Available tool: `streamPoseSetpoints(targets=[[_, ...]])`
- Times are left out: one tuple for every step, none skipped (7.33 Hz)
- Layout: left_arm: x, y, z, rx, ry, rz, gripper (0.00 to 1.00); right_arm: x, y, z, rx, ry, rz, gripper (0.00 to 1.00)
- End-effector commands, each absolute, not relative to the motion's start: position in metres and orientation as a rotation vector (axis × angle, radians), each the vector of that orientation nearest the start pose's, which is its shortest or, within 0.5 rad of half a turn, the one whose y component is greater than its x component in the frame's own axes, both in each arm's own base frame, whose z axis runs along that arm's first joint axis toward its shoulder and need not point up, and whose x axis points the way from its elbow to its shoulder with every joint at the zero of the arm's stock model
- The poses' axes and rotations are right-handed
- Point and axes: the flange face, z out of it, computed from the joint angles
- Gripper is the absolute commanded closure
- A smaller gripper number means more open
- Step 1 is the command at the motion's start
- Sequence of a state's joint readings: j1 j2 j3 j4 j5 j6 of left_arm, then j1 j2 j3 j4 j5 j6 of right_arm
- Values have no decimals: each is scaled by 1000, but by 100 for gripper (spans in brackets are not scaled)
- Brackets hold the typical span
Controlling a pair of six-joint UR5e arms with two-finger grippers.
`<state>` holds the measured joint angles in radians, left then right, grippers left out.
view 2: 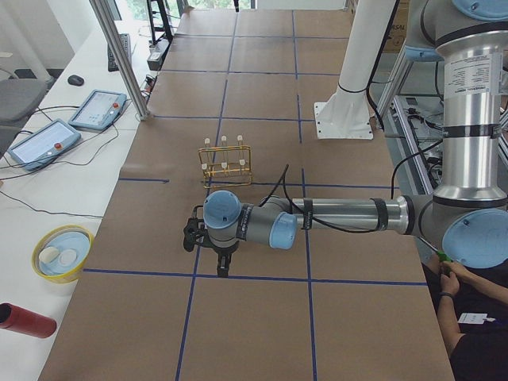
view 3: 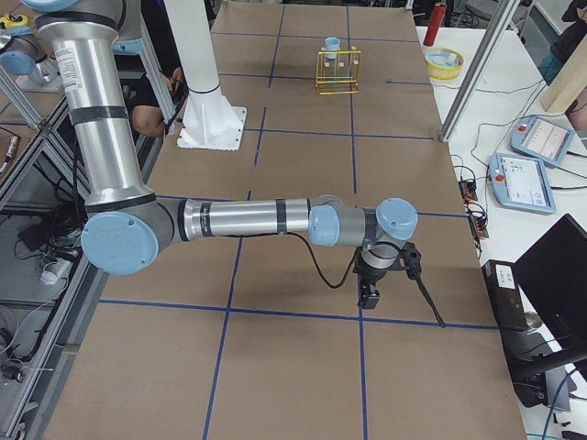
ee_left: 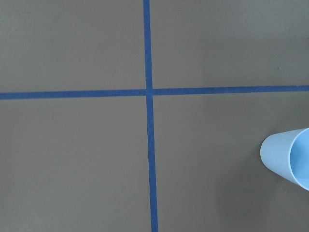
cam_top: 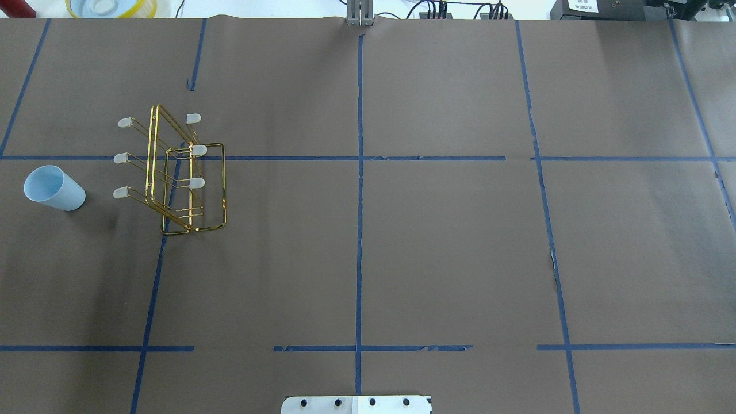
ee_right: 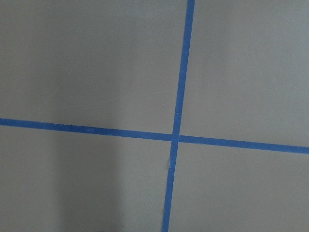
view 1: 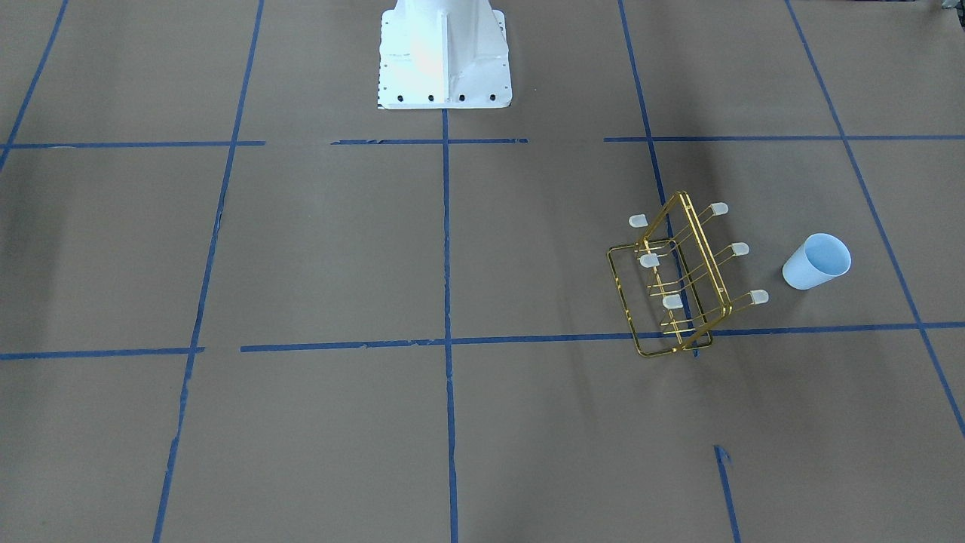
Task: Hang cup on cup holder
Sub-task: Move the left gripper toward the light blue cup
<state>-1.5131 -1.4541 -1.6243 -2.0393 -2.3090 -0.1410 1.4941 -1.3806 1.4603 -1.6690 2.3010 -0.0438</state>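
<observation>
Overhead exterior shows the cup [cam_top: 53, 188], a smooth, pale blue-white tapered plastic tumbler. It stands mouth-up on the matte brown table [cam_top: 448, 241], near but apart from the cup holder [cam_top: 184, 172], a thin gold wire rack with whitish-capped prongs. I cannot tell whether the left gripper [view 2: 225, 268] and right gripper [view 3: 369, 295] are parted or closed.

Pretty clearly a robotics lab: big table [cam_top: 460, 259] papered in brown with a blue tape grid [cam_top: 359, 230], a white robot pedestal [view 1: 445, 60] bolted down, and teach pendants [view 2: 97, 109] on the side bench [view 2: 48, 182].
</observation>
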Motion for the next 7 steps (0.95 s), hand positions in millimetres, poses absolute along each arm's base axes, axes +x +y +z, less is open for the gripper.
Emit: streamPoseSetpoints(targets=[[-50, -449, 632, 646, 592, 130, 4, 23, -573, 625, -30, -730, -108, 0], [-38, -434, 634, 718, 584, 131, 5, 23, -573, 625, -31, -730, -108, 0], [-24, -420, 629, 776, 641, 81, 5, 23, -573, 625, -30, -730, -108, 0], [-16, -410, 627, 805, 688, 54, 5, 23, -573, 625, -29, -730, -109, 0], [-2, -405, 621, 812, 759, 8, 5, 23, -573, 625, -29, -730, -109, 0], [22, -399, 618, 831, 834, -52, 5, 23, -573, 625, -30, -730, -108, 0], [57, -378, 625, 861, 846, -107, 4, 23, -573, 625, -30, -730, -108, 0]])
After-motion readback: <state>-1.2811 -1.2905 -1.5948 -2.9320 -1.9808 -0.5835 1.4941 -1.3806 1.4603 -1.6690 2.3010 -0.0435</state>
